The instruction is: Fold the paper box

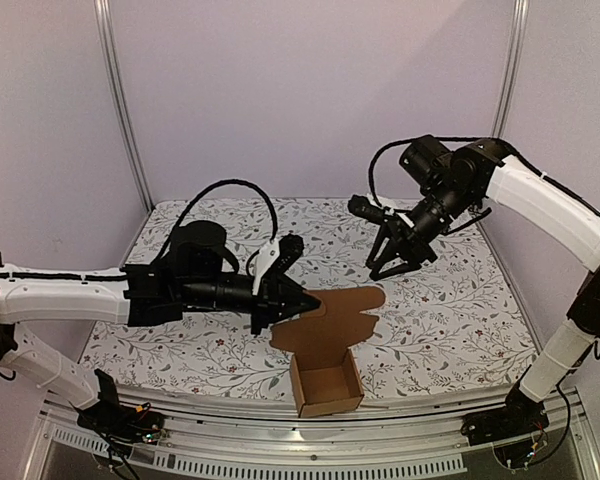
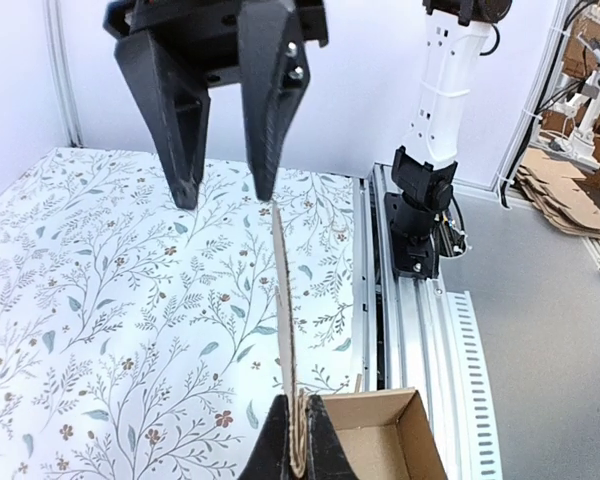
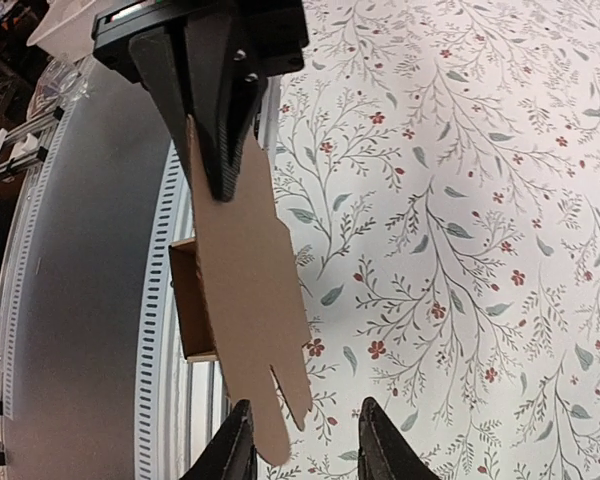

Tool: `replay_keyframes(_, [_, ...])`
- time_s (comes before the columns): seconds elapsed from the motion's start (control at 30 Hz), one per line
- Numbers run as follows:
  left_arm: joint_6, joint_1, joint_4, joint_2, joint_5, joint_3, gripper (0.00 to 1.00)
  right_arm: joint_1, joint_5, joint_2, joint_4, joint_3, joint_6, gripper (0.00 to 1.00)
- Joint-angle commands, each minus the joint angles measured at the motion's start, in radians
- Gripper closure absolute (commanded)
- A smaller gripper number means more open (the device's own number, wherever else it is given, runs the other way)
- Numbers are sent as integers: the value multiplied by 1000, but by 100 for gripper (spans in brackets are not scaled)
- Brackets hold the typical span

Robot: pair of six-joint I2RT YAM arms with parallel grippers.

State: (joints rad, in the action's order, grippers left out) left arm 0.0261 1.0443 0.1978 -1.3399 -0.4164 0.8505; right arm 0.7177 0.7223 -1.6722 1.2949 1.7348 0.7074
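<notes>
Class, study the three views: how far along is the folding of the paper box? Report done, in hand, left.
Done: the paper box has its tray formed, walls up, top open. In hand: the left gripper is shut on the box's lid panel, holding it raised; the right gripper is open, apart from the card. Left: folding the lid over and tucking its flaps.

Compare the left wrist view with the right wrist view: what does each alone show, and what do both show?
Left wrist only: the paper box has its flap seen edge-on as a thin line, and the right arm's base stands behind. Right wrist only: the flap's broad face with its rounded tabs. Both: the left gripper shut on the flap, the right gripper open, and the floral tablecloth.
</notes>
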Motion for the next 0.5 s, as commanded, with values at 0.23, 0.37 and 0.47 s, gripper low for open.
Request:
replay_keyframes(0.23, [7,4,76,61,135,-72,100,-31,8,60,-95,-126,-61,60])
replay_keyframes(0.37, [12,3,81,75,144,-77,100,-12,-53,50,-137,-139,-90,59])
replay_keyframes(0.47, [14,3,93,79,157,-82,100,7,-98,28,-169,-139,-123,59])
